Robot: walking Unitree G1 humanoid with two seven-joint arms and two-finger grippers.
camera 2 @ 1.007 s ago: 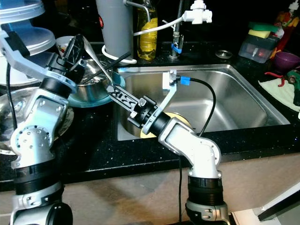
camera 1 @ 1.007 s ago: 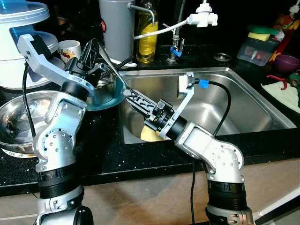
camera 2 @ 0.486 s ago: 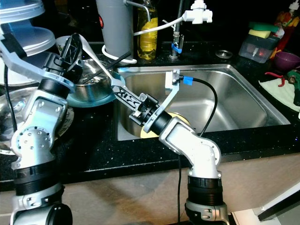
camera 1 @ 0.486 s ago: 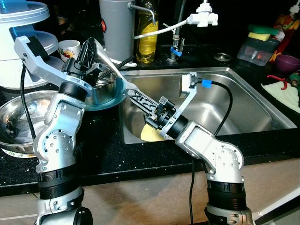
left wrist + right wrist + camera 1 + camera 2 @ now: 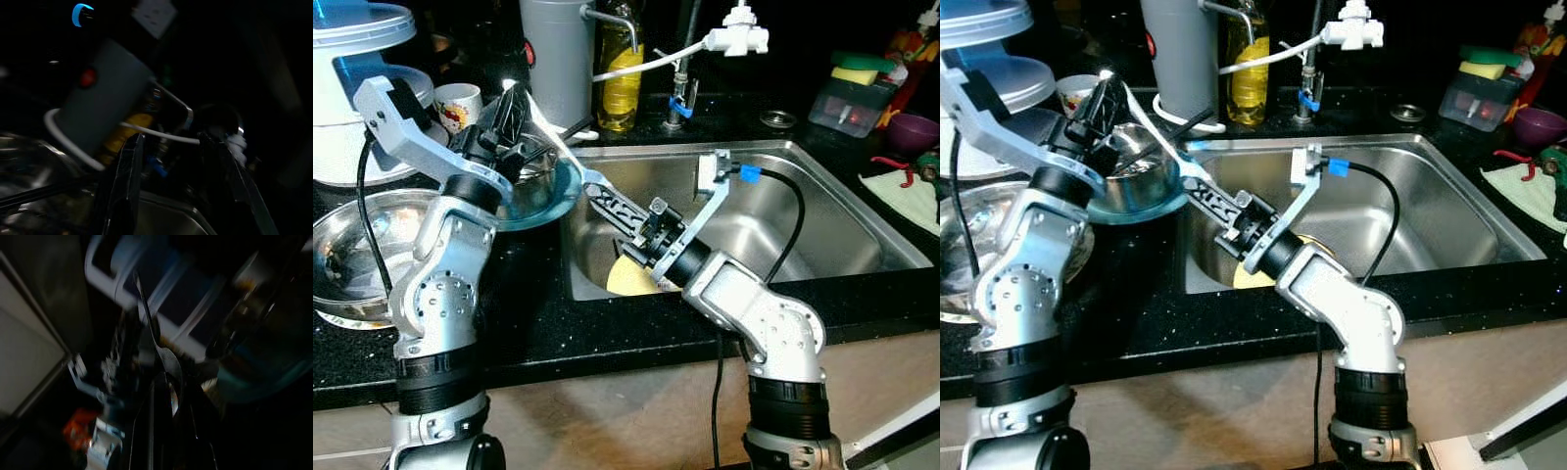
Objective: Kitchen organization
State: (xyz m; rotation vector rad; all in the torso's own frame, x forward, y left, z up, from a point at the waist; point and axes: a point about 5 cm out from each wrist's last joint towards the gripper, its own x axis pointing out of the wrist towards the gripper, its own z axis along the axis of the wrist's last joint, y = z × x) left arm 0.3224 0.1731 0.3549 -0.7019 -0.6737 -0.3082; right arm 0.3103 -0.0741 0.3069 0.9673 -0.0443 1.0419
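A long silver spoon point(image 5: 546, 135) slants up over a teal-rimmed glass bowl point(image 5: 553, 201) that holds a steel bowl, at the sink's left edge. My right gripper point(image 5: 597, 192) reaches from over the sink and is shut on the spoon's lower end; the right wrist view has the spoon point(image 5: 168, 360) between the fingers, handle pointing away. My left gripper point(image 5: 512, 110) is above the bowl beside the handle's top. In the left wrist view its fingers point(image 5: 129, 156) stand open with nothing between them.
A steel sink point(image 5: 822, 225) holds a yellow round item point(image 5: 631, 279). A large steel bowl point(image 5: 352, 245) sits left on the black counter. A grey canister point(image 5: 558, 59), yellow bottle point(image 5: 620, 73), mug point(image 5: 458, 103) and white tap hose point(image 5: 734, 37) stand behind.
The right gripper has drawn the spoon a little up and to the right. The left arm shifted slightly right.
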